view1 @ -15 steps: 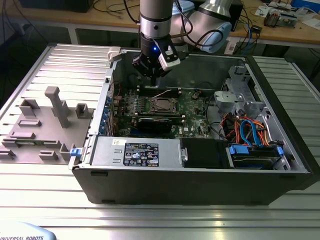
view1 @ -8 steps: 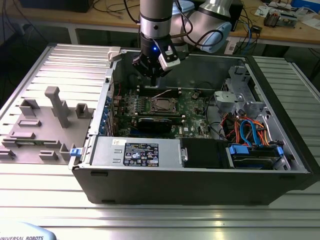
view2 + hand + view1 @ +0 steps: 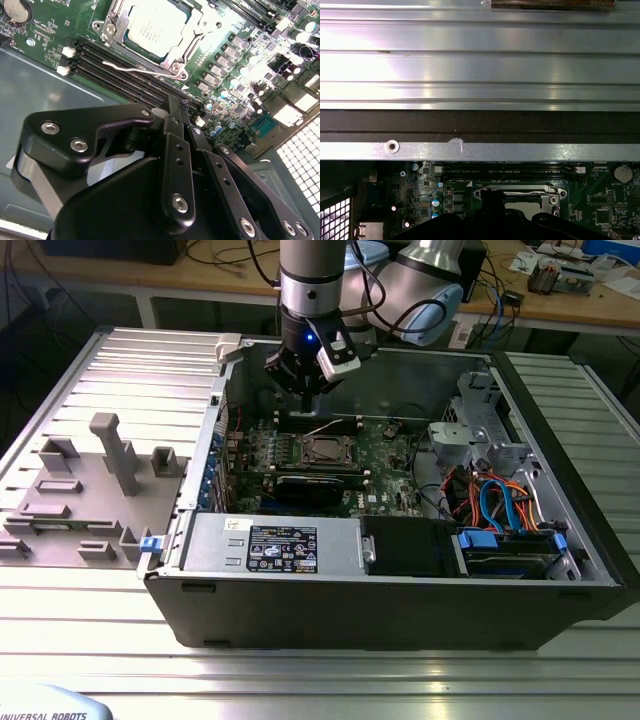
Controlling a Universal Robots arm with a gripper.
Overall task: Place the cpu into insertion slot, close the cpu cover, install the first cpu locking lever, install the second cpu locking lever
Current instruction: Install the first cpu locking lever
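Now, my gripper (image 3: 176, 107): fingers together, empty, above memory slots (image 3: 120, 75).
Second wrist view: cpu (image 3: 155, 27) seated under cpu cover (image 3: 192, 37).
Exterior view: computer case (image 3: 400, 590).

The cpu (image 3: 152, 27) sits in the insertion slot (image 3: 172, 62) — memory slots (image 3: 120, 75) just beside it.

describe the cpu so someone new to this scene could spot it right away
Look inside the open computer case, at the green board below the gripper. The cpu lies in the silvery cpu cover beside long black memory slots; it alone is a flat, pale square.
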